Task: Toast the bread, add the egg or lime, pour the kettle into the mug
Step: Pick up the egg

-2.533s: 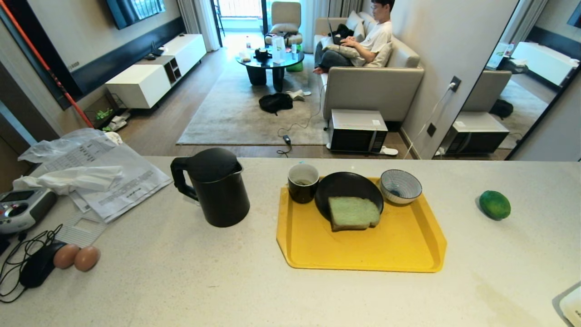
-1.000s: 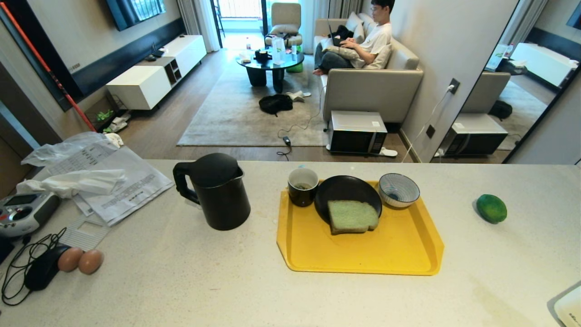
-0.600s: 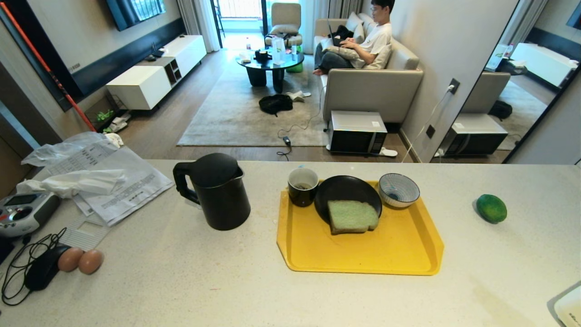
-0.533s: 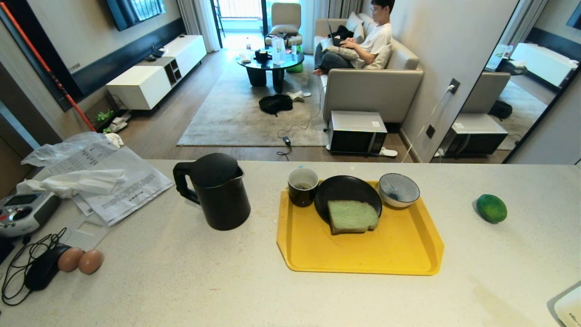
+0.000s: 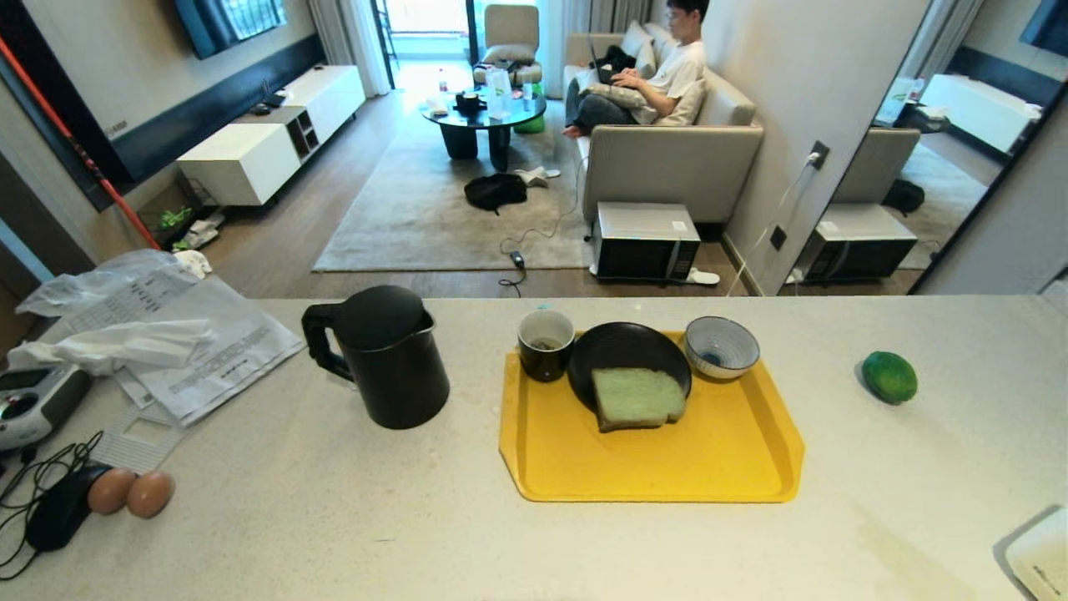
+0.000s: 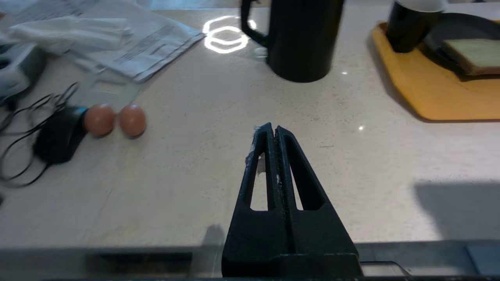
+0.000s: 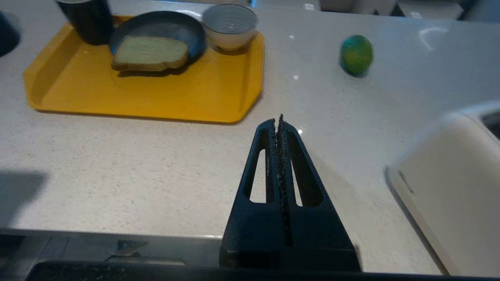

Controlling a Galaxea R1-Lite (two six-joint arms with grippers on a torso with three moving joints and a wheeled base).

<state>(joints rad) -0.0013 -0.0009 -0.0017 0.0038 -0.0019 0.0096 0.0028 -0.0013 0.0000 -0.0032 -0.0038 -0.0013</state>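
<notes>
While both jaws stay closed, bread (image 5: 638,397) lies well ahead.

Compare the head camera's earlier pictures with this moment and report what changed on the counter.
Only the camera shifted: the whole scene slid slightly left in the head view, so nothing on the counter moved by itself. The kettle, mug, bread on the black plate, yellow tray, lime and two brown eggs keep their arrangement. Left gripper and right gripper stay shut, holding nothing, near the counter's front edge.
</notes>
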